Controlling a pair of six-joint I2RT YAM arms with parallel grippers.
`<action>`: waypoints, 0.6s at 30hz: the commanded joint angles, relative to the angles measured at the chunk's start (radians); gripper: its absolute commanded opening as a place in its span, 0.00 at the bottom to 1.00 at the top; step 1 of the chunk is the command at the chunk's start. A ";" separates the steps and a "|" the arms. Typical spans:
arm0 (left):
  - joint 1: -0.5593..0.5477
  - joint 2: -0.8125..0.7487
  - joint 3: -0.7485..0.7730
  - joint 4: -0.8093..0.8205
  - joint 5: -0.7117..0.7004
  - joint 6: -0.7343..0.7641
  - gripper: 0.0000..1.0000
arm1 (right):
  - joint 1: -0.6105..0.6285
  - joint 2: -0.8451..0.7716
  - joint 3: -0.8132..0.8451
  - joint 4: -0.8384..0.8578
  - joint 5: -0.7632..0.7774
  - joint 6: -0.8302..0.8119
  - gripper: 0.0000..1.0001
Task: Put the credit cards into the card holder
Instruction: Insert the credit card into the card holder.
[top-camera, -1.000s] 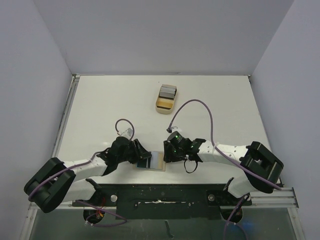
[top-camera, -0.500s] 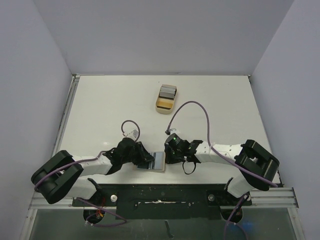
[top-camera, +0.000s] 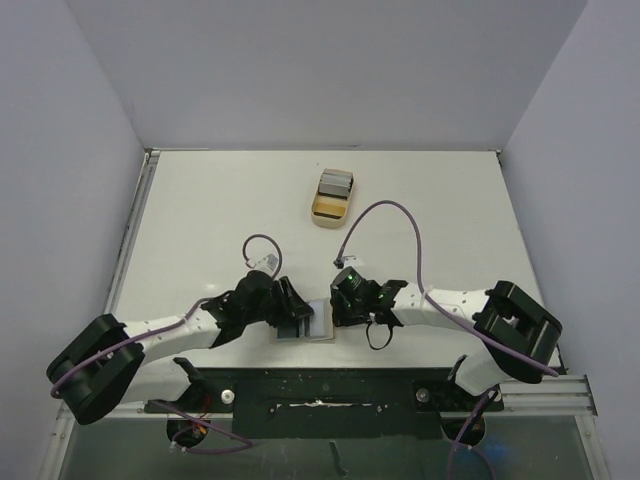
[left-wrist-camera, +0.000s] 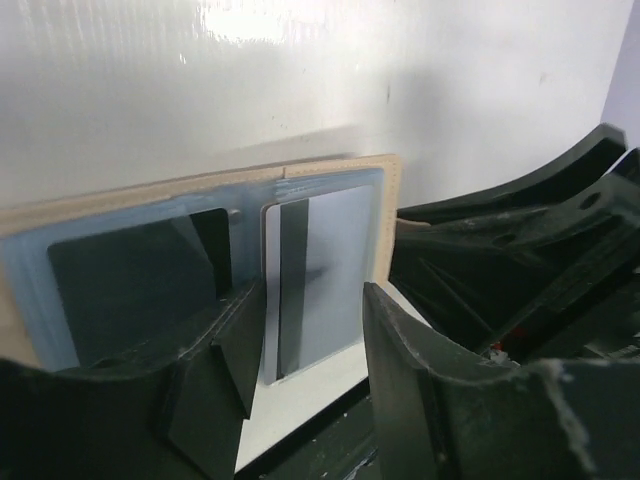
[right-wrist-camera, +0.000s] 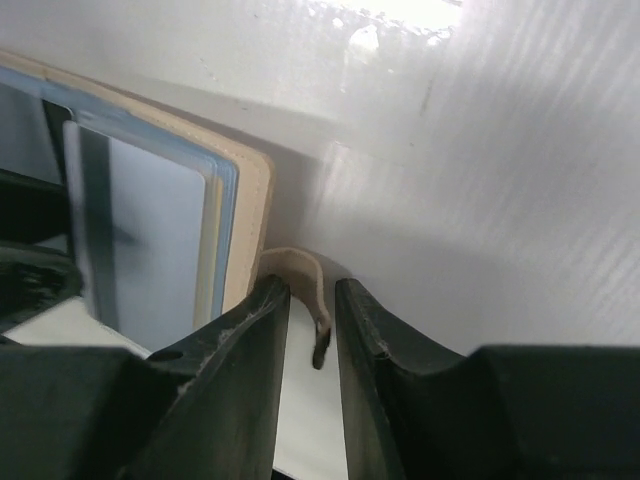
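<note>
At the white table's (top-camera: 200, 220) near edge lies the open tan leather-like card holder (right-wrist-camera: 255, 200). We hold our left gripper (left-wrist-camera: 312, 300) spread astride its grey-white, dark-striped plastic card (left-wrist-camera: 325, 250); our right gripper (right-wrist-camera: 312, 300) narrowly flanks the strap tab (right-wrist-camera: 298, 264), grip unclear.

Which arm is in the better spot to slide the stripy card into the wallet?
Probably left. Its jaws stand either side of the grey striped card, which lies on the open card holder. The right jaws sit at the strap tab, beyond the holder's edge and off the card.
</note>
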 joint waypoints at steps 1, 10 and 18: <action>0.033 -0.110 0.069 -0.173 -0.063 0.027 0.43 | 0.002 -0.080 0.040 -0.086 0.060 -0.015 0.28; 0.137 -0.226 -0.004 -0.252 -0.041 0.050 0.45 | 0.012 -0.113 0.108 -0.106 0.037 -0.016 0.33; 0.164 -0.228 -0.057 -0.186 0.011 0.052 0.47 | 0.038 -0.039 0.129 -0.025 -0.015 -0.012 0.28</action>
